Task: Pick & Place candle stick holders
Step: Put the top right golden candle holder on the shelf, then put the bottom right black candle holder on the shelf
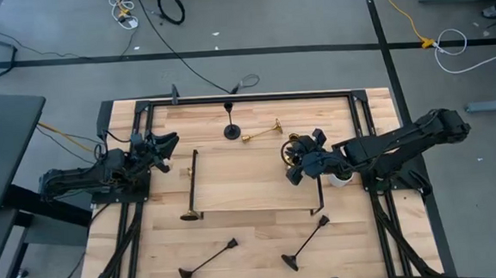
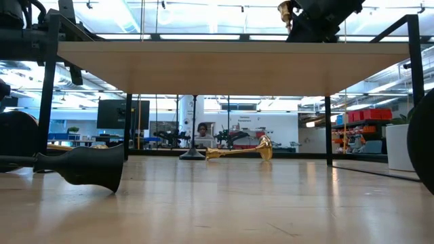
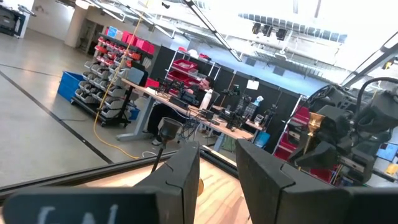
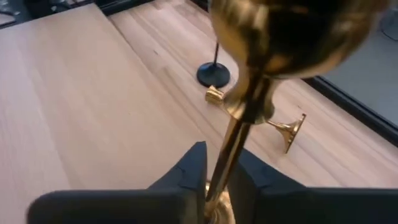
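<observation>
My right gripper [image 4: 217,153] is shut on a gold candlestick [image 1: 293,150], held on the right part of the raised wooden board [image 1: 250,178]. My left gripper [image 3: 217,152] is open and empty at the table's left [image 1: 169,145], near the board's left bar handle. A black candlestick [image 1: 231,128] stands on its disc base beyond the board. A gold one [image 1: 265,134] lies on its side next to it. Two black ones [image 1: 209,262] [image 1: 306,244] lie on the table's near part. Another gold one [image 1: 190,215] lies along the board's left edge, its base at the board's near left corner. My right gripper pinches the gold candlestick's thin stem [image 4: 225,163] between its two fingers. The fingers come from the table's right and lie across the stem. The candlestick rests on the board, roughly upright, and its wide gold end [image 4: 292,31] rises above the fingers.
A small white pot [image 1: 341,178] stands under my right arm by the board's right bar handle [image 1: 319,191]. A black frame [image 1: 263,97] runs round the table. In the low view a black candlestick [image 2: 85,166] lies close by. A person [image 3: 202,87] sits at a desk beyond the table.
</observation>
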Robot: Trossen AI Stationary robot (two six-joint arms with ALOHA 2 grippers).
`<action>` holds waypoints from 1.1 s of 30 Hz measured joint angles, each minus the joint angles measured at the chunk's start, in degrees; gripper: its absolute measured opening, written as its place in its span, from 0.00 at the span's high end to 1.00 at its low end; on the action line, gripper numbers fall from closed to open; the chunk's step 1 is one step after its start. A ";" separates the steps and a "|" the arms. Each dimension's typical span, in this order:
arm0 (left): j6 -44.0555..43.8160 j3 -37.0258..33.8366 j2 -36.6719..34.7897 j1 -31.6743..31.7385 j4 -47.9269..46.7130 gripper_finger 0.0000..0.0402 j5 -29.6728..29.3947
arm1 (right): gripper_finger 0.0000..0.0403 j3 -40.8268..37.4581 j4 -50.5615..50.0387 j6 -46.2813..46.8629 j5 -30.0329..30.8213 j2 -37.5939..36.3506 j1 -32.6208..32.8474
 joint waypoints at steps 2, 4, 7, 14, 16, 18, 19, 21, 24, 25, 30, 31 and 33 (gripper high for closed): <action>0.00 0.00 0.00 0.02 -0.02 0.73 0.00 | 0.80 -0.07 0.45 -1.15 -0.60 -0.38 0.00; 0.00 0.01 0.00 0.00 -0.02 0.73 0.00 | 0.75 -0.17 0.03 -1.38 -1.20 -1.11 0.00; 0.00 0.01 0.00 0.02 -0.04 0.73 0.00 | 0.68 -0.24 -0.69 -1.45 -1.21 -2.18 0.00; 0.00 0.02 0.00 0.02 -0.15 0.73 0.02 | 0.55 -0.24 -1.40 -1.90 -2.03 -4.03 0.00; 0.00 0.02 0.00 0.01 -0.15 0.73 0.00 | 0.53 -0.24 -1.32 -2.66 -3.38 -4.46 0.00; 0.00 0.01 0.00 0.02 -0.16 0.73 0.00 | 0.51 -0.23 -1.34 -3.54 -4.63 -4.85 0.00; 0.00 0.02 0.00 0.02 -0.15 0.73 0.01 | 0.50 -0.23 -1.38 -4.03 -5.27 -5.09 0.00; 0.00 0.02 0.00 0.02 -0.17 0.73 0.00 | 0.49 -0.22 -1.38 -5.18 -6.63 -5.63 -0.02; 0.00 0.00 0.00 0.02 -0.17 0.73 0.00 | 0.47 -0.23 -1.80 -6.13 -8.06 -6.89 -0.02; 0.00 0.01 0.00 0.02 -0.17 0.73 0.00 | 0.46 -0.22 -1.84 -6.26 -8.34 -7.43 -0.02; 0.00 0.00 0.00 0.00 -0.17 0.73 0.00 | 0.43 -0.20 -4.93 -6.87 -8.28 -10.48 -0.02; 0.00 0.01 0.00 0.02 -0.18 0.73 0.01 | 0.43 -0.20 -5.30 -6.85 -8.41 -11.07 -0.02; 0.00 0.00 0.00 0.00 -0.20 0.73 0.00 | 0.42 -0.20 -5.89 -6.85 -9.80 -12.13 -0.04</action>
